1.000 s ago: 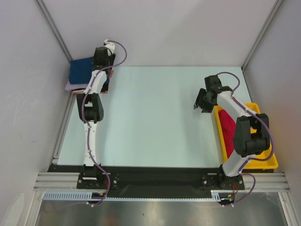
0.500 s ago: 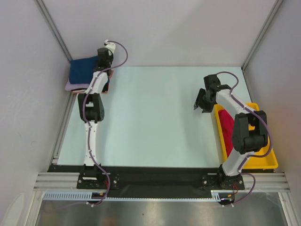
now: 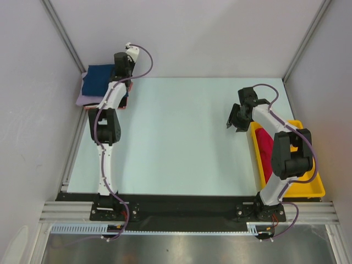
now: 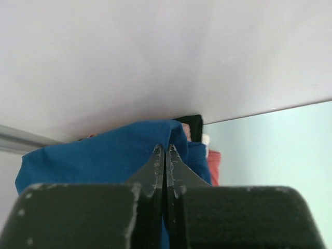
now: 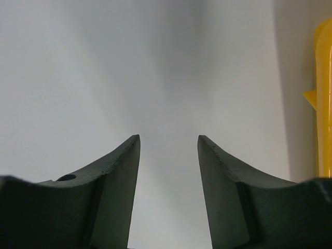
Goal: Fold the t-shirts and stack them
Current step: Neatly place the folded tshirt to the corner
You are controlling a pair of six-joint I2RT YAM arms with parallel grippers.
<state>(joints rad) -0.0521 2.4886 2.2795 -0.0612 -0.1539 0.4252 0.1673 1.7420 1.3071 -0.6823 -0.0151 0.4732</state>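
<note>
A stack of folded t-shirts lies at the table's far left corner, with the navy blue one on top. Under it show a lavender edge and a pink edge. My left gripper is over the stack's right side, shut on a pinch of the navy shirt; the cloth rises to the gripper's tips. A black layer and the pink edge peek out beyond. A crimson t-shirt lies in the tray. My right gripper hovers open over bare table, holding nothing.
The yellow tray sits along the table's right edge, and its rim shows just right of my right gripper. White walls close in the back and both sides; the stack lies right against the back-left corner post.
My left gripper has shut on the navy shirt and shifted slightly toward the back wall, drawing the cloth's far edge with it. The right arm has barely moved.
</note>
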